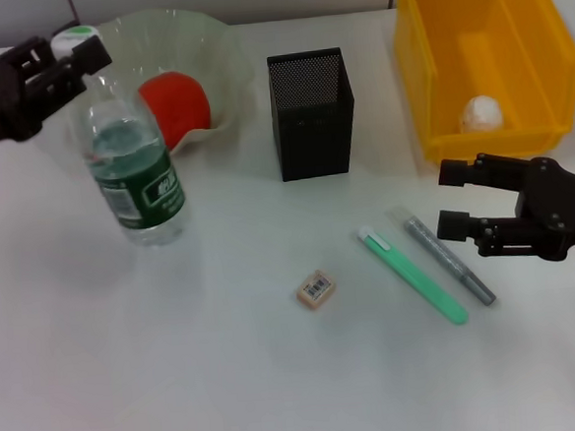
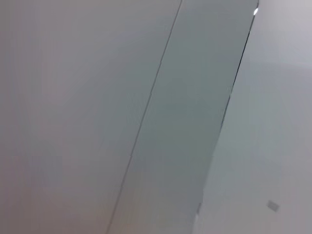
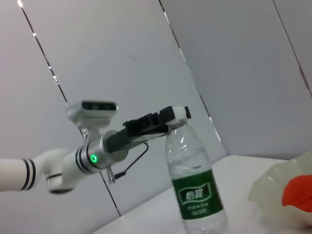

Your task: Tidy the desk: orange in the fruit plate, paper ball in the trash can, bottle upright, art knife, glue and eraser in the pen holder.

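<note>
Left claw (image 1: 76,48) pinches upright bottle (image 1: 134,172) by cap.

The bottle (image 1: 135,177) stands upright (green label facing front) beside the fruit plate (image 1: 218,45) holding the orange (image 1: 175,106); the paper ball (image 1: 481,114) lies in the trash can (image 1: 432,57); the eraser (image 1: 315,288) lies before the pen holder (image 1: 311,113).

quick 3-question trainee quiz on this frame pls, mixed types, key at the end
1. True or false: the orange lies in the fruit plate.
2. What does the left pincer grip? A) eraser B) bottle cap C) pen holder
3. Which task item lies in the trash can?

Key:
1. True.
2. B: it is shut on the cap of the upright bottle.
3. The paper ball. The eraser lies on the desk in front of the pen holder.
</note>
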Controlling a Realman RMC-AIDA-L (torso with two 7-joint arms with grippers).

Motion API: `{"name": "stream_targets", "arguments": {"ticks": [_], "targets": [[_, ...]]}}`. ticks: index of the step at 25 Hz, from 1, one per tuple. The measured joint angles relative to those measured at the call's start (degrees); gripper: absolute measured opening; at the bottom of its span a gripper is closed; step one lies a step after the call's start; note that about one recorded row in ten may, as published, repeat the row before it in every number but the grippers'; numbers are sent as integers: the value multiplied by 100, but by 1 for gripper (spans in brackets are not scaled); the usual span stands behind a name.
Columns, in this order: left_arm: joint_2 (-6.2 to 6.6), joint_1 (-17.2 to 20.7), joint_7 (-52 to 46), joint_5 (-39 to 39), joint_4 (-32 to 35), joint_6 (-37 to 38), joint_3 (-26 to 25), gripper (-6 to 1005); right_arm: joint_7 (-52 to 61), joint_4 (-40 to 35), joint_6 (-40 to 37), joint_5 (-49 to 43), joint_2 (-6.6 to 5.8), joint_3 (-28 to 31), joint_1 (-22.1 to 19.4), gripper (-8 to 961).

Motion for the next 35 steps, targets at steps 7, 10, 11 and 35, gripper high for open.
{"name": "stream_targets", "arguments": {"ticks": [7, 10, 11, 35], "targets": [[-57, 76, 2262, -688, -1272, -43, -10, 478, -11, 9, 234, -17, 69, -31, 63, 795], [-79, 29, 3189, -953, -1909, -172, -16, 481, 4, 13, 297, -17, 133, -27, 104, 793], [-79, 29, 3189, -953, -1909, -172, -16, 482, 4, 13, 297, -17, 133, -27, 104, 792], [-97, -3, 5768, -1935, -3558, 476, -485, 763, -45, -22, 280, 13, 314, -9, 295, 777]]}}
